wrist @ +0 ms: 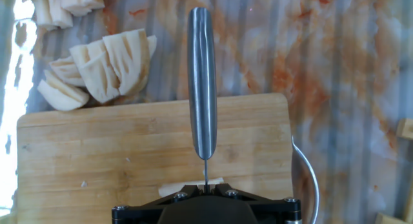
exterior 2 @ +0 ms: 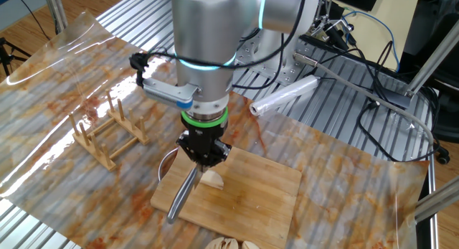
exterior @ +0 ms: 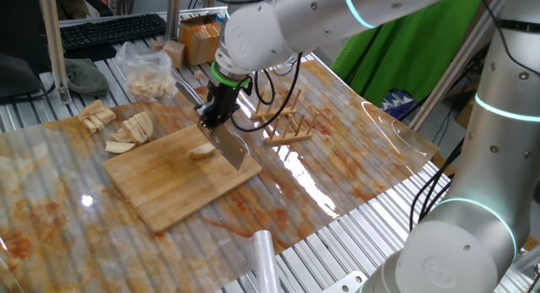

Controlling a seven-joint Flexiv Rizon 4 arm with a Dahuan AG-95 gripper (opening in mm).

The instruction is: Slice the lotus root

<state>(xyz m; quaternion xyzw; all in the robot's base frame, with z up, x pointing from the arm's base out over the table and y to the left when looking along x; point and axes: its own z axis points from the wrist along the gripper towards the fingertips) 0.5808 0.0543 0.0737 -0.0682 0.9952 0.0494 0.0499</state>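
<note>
A pale piece of lotus root [exterior: 202, 152] [exterior 2: 213, 179] lies on the wooden cutting board [exterior: 169, 179] [exterior 2: 251, 199] [wrist: 97, 159]. My gripper [exterior: 211, 116] [exterior 2: 204, 159] [wrist: 205, 185] is shut on a steel knife [exterior: 232, 149], directly over the piece. The knife's handle [exterior 2: 181, 195] [wrist: 202, 88] sticks out past the fingers and its blade stands edge-down at the root. In the hand view only a sliver of the lotus root [wrist: 184, 184] shows, under the gripper body. Cut slices [exterior: 135, 128] [wrist: 103, 66] lie in a heap beside the board.
A wooden rack [exterior: 283, 124] [exterior 2: 107, 138] stands on the plastic sheet beside the board. A bag of pieces [exterior: 148, 69] sits at the back. A roll of film [exterior: 263, 259] [exterior 2: 283, 97] lies at the table's edge. A curved metal rim [wrist: 310, 179] borders the board.
</note>
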